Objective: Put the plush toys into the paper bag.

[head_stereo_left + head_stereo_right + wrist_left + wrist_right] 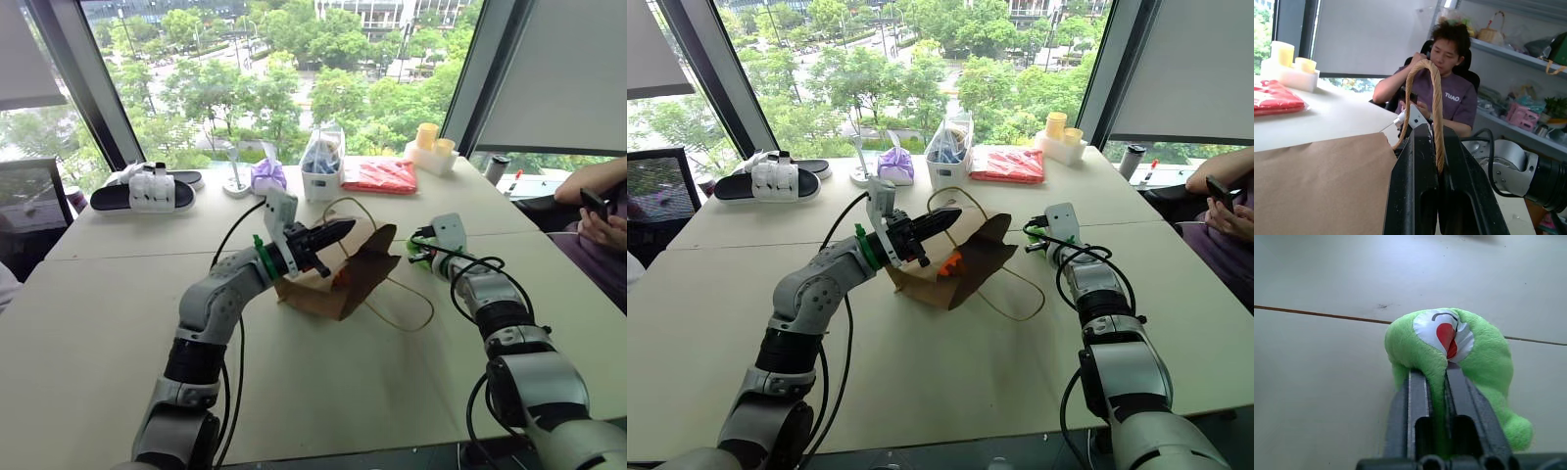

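Above the table right of the brown paper bag (pixel 338 279), my right gripper (pixel 1436 369) pinches the rounded green plush toy (pixel 1459 355), the orange plush (pixel 951 262) sits bagged, my left gripper (pixel 1433 142) clamps the cord handle (pixel 1436 103).

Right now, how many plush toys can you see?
2. The green plush toy is above the table, pinched in the right gripper. The orange plush toy peeks from the paper bag's mouth. Others may be hidden inside.
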Available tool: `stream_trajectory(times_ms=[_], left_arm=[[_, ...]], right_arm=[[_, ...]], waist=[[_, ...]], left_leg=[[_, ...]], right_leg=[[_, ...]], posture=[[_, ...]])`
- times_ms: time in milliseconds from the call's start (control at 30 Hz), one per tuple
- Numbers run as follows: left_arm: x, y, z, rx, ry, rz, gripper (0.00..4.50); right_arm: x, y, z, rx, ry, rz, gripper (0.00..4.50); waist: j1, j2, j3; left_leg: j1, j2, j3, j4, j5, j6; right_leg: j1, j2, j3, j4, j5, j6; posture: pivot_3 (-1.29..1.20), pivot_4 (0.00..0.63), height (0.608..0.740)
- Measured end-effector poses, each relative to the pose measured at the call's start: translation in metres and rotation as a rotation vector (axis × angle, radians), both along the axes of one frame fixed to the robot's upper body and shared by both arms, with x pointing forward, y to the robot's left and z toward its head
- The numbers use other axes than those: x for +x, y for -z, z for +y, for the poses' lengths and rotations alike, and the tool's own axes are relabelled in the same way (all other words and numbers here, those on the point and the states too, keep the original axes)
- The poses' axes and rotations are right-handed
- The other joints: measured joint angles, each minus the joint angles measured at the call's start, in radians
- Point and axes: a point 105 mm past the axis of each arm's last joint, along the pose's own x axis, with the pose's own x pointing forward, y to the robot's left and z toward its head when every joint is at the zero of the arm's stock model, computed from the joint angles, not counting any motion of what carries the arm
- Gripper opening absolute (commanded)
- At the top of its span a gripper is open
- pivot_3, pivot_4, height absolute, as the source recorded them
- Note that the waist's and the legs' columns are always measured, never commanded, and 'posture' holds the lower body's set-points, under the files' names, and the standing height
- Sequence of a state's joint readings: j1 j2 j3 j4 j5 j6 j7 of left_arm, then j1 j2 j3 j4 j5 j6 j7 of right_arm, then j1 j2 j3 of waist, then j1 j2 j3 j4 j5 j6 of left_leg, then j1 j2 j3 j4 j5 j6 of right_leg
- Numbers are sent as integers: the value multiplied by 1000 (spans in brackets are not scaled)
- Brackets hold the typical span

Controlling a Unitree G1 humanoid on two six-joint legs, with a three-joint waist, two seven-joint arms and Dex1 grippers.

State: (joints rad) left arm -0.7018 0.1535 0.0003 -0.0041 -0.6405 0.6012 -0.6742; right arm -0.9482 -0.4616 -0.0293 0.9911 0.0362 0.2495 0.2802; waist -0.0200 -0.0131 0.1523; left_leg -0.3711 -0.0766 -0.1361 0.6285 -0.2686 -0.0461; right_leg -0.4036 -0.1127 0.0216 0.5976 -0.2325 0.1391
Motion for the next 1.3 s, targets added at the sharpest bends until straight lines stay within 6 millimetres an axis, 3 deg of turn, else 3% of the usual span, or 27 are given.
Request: stream_trajectory(times_ms=[133,233,333,400,567,700,833,1067,1200,1300], left_arm=[[0,0,-1,-3,3,0,0],[0,-1,-2,-5,5,-1,0],[1,-4,-2,-15,5,-4,0],[5,-5,2,-33,-6,4,0],[4,-9,-10,-69,40,19,0],[4,-8,-10,-67,50,21,0],[4,-8,-12,-67,63,20,0],[-2,-14,-13,-93,104,28,0],[-4,-17,-12,-95,100,23,0],[-2,-18,-10,-100,80,26,0]], right_arm=[[-1,-6,-3,-5,-14,-30,41],[-15,-28,-9,-11,-99,-100,41],[-59,-58,-4,20,-271,-137,41],[-93,-70,12,28,-415,-116,41],[-137,-69,57,93,-628,-32,41],[-137,-71,71,129,-635,-42,41],[-128,-72,100,139,-701,-49,41],[-88,-49,124,55,-681,-9,41],[-76,-54,128,38,-675,-43,1657],[-75,-56,129,27,-687,-54,3269]], waist=[[2,0,0],[8,0,0],[14,0,0],[8,0,0],[4,0,0],[10,0,0],[8,0,0],[7,0,0],[10,0,0],[8,0,0]], left_leg=[[-1,0,0,0,0,0],[-3,0,-1,0,0,0],[-4,0,-4,-1,-1,1],[-2,0,-3,-1,-2,4],[2,1,0,2,-5,9],[4,1,0,3,-5,9],[4,1,-1,3,-5,8],[-1,1,-1,2,-1,2],[-2,0,-2,1,0,1],[-2,0,-1,1,0,1]], right_leg=[[0,0,0,0,0,0],[-2,0,0,-1,1,1],[-1,0,-2,-1,1,2],[0,0,-2,-2,0,2],[4,0,-2,-2,1,2],[7,0,-2,-2,1,1],[6,0,-2,-1,1,1],[-1,0,-2,-1,1,1],[-1,0,-2,0,1,1],[-1,0,-2,-1,1,1]], posture=[[0,150,740],[0,150,740],[0,150,740],[0,150,740],[0,150,740],[0,150,740],[0,150,740],[0,150,740],[0,150,740],[0,150,740]])
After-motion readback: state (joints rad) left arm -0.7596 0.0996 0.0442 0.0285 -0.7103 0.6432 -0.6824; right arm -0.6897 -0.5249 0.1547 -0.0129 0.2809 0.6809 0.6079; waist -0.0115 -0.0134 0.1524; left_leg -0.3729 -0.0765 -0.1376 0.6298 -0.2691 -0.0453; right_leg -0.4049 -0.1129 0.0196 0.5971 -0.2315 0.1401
